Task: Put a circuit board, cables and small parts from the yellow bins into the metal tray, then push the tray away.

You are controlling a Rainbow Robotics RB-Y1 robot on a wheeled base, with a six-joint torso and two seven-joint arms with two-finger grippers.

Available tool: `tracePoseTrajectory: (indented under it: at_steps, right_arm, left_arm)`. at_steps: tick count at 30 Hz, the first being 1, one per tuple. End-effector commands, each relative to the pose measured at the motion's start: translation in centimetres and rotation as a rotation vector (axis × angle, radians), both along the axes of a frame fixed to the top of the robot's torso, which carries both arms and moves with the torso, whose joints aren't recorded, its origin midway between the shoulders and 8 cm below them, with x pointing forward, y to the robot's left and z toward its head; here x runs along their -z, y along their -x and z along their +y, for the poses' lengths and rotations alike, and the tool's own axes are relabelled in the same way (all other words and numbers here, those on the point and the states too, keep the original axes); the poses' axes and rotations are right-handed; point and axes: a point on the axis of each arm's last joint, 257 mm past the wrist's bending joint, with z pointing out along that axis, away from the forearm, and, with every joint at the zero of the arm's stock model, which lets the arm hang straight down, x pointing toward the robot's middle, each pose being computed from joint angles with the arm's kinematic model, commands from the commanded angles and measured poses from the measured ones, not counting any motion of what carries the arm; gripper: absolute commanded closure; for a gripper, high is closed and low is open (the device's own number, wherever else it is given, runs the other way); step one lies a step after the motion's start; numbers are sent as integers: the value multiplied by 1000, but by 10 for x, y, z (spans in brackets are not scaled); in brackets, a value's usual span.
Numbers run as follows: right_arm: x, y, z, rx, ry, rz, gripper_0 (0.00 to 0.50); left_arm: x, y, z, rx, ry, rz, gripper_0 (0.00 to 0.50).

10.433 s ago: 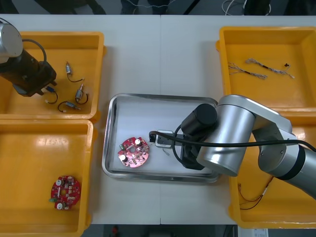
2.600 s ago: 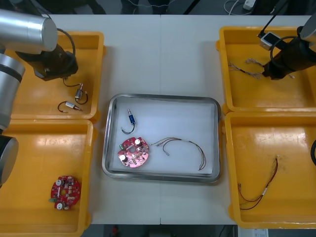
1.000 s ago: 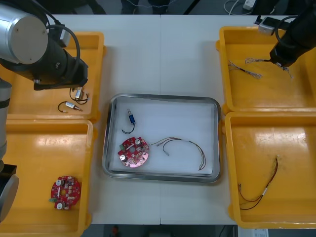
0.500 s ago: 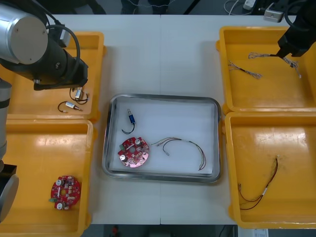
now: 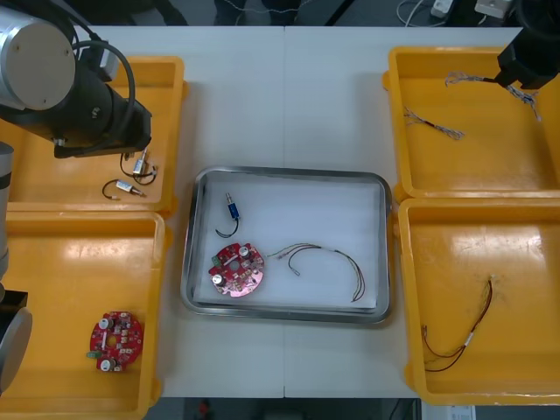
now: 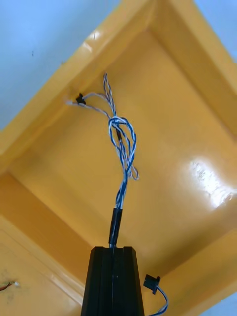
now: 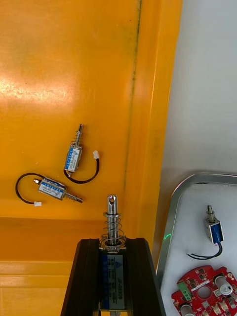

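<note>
Over the far left yellow bin [image 5: 35,188], my left gripper [image 7: 112,242] is shut on a small metal part [image 7: 112,217] with a spring and pin. Two more small metal parts [image 7: 73,157] lie on the bin floor beyond the fingers. My right gripper [image 6: 114,252] is shut on a twisted blue and white cable [image 6: 121,148], which hangs clear of the far right bin [image 5: 411,188]; in the front view this gripper [image 5: 525,70] is at that bin's far right corner. The metal tray [image 5: 284,172] holds a round red circuit board [image 5: 236,269], a small metal part [image 5: 231,210] and a thin cable [image 5: 328,258].
Another blue and white cable [image 5: 433,125] lies in the far right bin. The near right bin [image 5: 407,289] holds a red and yellow cable [image 5: 464,337]. A second circuit board [image 5: 115,341] sits in the near left bin [image 5: 162,289]. My left arm [image 5: 79,96] covers part of the far left bin.
My right gripper has moved toward the far right corner of its bin, lifting the blue and white cable off the floor. The left arm has gripped its part and lifted it.
</note>
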Motion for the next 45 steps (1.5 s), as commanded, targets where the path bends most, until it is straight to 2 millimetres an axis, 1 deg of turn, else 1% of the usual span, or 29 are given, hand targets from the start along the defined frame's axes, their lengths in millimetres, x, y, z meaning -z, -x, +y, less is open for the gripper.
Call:
tracePoseTrajectory:
  at_steps: [1, 2, 4, 5, 7, 8, 11, 12, 14, 15, 18, 20, 23, 26, 30, 32, 39, 42, 45]
  right_arm:
    - [-12, 2, 39, 4, -3, -67, 500]
    - [-12, 2, 44, 0, -4, -73, 500]
    - [-13, 5, 63, -9, -12, -92, 500]
    - [-13, 6, 69, -12, -15, -96, 500]
    - [-11, 10, 86, -24, -20, -107, 500]
    - [-11, 11, 91, -28, -22, -110, 500]
    - [-9, 18, 119, -51, -42, -115, 500]
    - [-8, 19, 124, -55, -44, -114, 500]
    - [-7, 25, 142, -76, -65, -111, 500]
    - [-7, 27, 147, -82, -71, -109, 500]
    - [-5, 35, 172, -114, -81, -113, 500]
    - [-4, 38, 180, -125, -80, -113, 500]
    - [5, 48, 201, -172, -68, -110, 500]
    - [16, 59, 216, -216, -56, -107, 500]
    - [34, 72, 226, -262, -19, -103, 500]
    - [47, 79, 229, -285, 9, -97, 500]
    - [83, 100, 236, -349, 83, -66, 500]
    - [97, 104, 239, -370, 116, -58, 500]
    - [104, 105, 250, -396, 127, -73, 500]
  left_arm:
    - [-9, 3, -4, -17, 44, -24, 498]
    - [-9, 3, -4, -18, 44, -24, 497]
    - [-8, 3, -5, -17, 45, -22, 497]
    - [-8, 3, -4, -18, 45, -21, 497]
    - [-9, 3, -5, -17, 47, -23, 497]
    - [-8, 3, -5, -17, 47, -22, 497]
    - [-8, 3, -5, -19, 48, -22, 498]
    - [-8, 3, -4, -22, 48, -21, 497]
    - [-8, 3, -5, -21, 50, -21, 495]
    - [-9, 3, -5, -22, 49, -23, 498]
    - [-8, 3, -5, -23, 51, -22, 498]
    - [-9, 3, -5, -22, 50, -23, 496]
    - [-8, 3, -5, -24, 51, -21, 497]
    - [-8, 3, -5, -24, 51, -21, 498]
    - [-8, 3, -6, -20, 54, -20, 498]
    - [-8, 3, -6, -22, 54, -22, 495]
    - [-8, 4, -6, -22, 55, -21, 497]
    - [-8, 4, -7, -19, 59, -20, 497]
    - [-8, 4, -7, -20, 59, -18, 497]
